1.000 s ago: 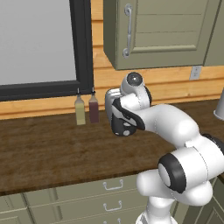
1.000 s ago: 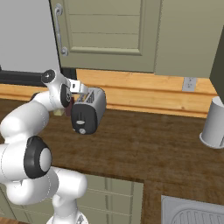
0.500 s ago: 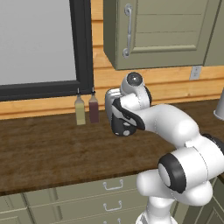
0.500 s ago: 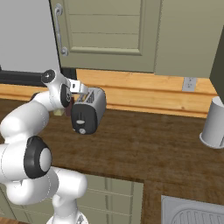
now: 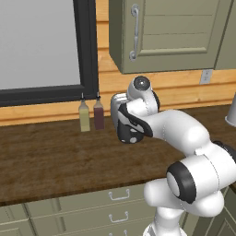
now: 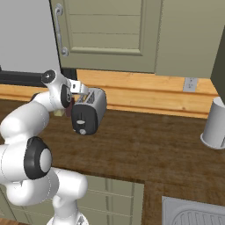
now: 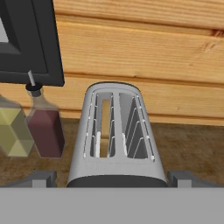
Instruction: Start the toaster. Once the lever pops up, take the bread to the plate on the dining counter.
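The silver toaster [image 7: 117, 157] stands on the wooden counter against the wall, seen from above in the hand view with its two slots open to the top. The bread [image 7: 105, 127] stands upright in the left slot. My gripper [image 7: 111, 178] hovers over the toaster's near end, open, with one fingertip [image 7: 41, 177] on each side and nothing held. From the right base view, the toaster [image 6: 94, 107] shows its black end panel, where the lever [image 6: 80, 120] is a small pale tab. The plate and the dining counter are out of view.
Two slim bottles, one yellow [image 5: 84, 117] and one dark red [image 5: 98, 115], stand just left of the toaster under the black window frame [image 5: 86, 50]. A grey canister [image 6: 215, 125] sits far right on the counter [image 6: 145, 149]. A sink [image 6: 193, 213] lies at the lower right. Wall cabinets hang above.
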